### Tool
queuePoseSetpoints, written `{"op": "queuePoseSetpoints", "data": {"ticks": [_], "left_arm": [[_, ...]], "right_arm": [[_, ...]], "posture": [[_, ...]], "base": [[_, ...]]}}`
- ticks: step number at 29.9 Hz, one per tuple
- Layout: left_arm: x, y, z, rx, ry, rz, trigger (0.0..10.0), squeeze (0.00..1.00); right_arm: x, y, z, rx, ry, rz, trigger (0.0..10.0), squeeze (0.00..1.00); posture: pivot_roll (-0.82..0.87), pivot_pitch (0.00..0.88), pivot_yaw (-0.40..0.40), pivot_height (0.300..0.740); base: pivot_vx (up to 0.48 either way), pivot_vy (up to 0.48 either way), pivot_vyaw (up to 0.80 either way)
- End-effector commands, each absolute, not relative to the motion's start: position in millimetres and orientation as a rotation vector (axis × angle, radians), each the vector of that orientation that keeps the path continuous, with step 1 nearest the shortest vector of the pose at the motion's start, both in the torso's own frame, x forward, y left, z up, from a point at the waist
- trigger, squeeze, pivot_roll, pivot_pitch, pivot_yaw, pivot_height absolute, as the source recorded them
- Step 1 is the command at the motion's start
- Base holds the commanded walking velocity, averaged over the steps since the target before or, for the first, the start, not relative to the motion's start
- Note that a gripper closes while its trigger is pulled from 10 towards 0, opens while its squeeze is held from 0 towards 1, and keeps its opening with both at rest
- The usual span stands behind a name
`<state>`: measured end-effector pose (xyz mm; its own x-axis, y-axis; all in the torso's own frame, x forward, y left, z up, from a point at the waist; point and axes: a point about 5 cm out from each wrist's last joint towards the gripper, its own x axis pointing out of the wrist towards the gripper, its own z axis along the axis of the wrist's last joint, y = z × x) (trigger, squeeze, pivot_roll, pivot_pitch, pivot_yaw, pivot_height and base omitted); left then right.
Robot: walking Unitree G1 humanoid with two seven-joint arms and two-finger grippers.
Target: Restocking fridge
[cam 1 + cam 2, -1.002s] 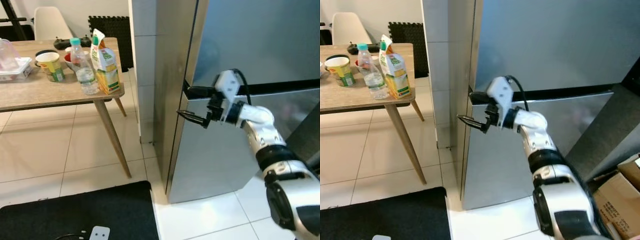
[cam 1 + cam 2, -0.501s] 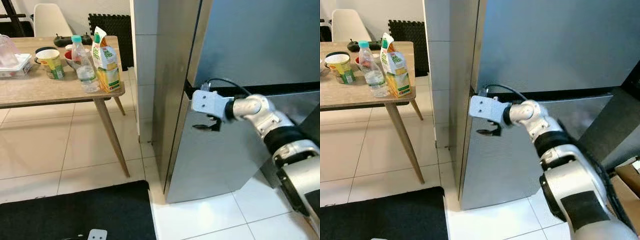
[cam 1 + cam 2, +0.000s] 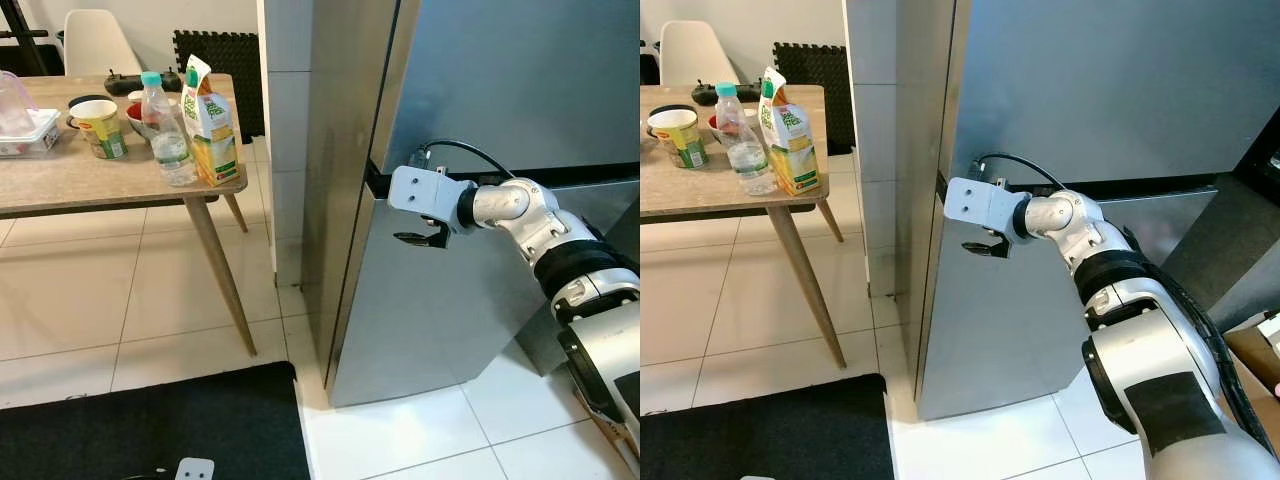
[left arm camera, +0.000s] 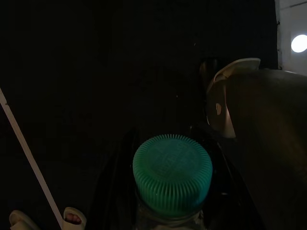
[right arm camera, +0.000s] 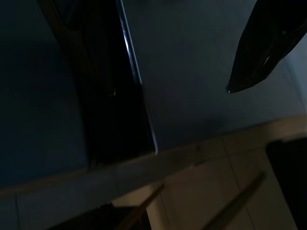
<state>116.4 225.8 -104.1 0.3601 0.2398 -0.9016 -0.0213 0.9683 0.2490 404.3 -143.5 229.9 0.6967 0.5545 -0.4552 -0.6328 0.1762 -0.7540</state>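
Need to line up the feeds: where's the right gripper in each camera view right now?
Left eye view: right gripper at centre-right, by the fridge's lower door, just under the dark door seam.
Right eye view: at centre, below the same seam.
Right wrist view: one black finger at the upper right corner.
Shared landmark: the seam.

Table (image 3: 70,185) left of fridge (image 3: 480,90); carton (image 3: 212,125) seemingly beside bottle (image 3: 168,135).
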Motion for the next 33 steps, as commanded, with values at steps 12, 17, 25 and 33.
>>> {"op": "queuePoseSetpoints", "data": {"ticks": [12, 17, 25, 33], "left_arm": [[111.3, 216.8, -107.5, 0.21, 1.215, 0.138, 10.0, 0.0], [108.3, 216.6, -108.3, 0.212, 1.221, 0.136, 10.0, 0.0], [106.3, 216.6, -108.8, 0.212, 1.225, 0.135, 10.0, 0.0], [110.3, 216.0, -107.9, 0.216, 1.216, 0.13, 10.0, 0.0]], "right_arm": [[404.5, -150.6, 201.4, -1.298, 0.218, 0.785, 10.0, 0.0], [402.7, -151.1, 191.1, -1.334, 0.253, 0.795, 10.0, 0.0], [398.0, -151.2, 187.3, -1.357, 0.27, 0.891, 10.0, 0.0], [395.3, -156.8, 190.2, -1.365, 0.296, 0.953, 10.0, 0.0]], "posture": [[-0.03, 0.0, -0.111, 0.74], [-0.02, 0.0, -0.115, 0.74], [-0.02, 0.0, -0.115, 0.74], [-0.03, 0.0, -0.117, 0.74]], "base": [[0.0, 0.0, 0.0], [0.0, 0.0, 0.0], [0.0, 0.0, 0.0], [0.0, 0.0, 0.0]]}}
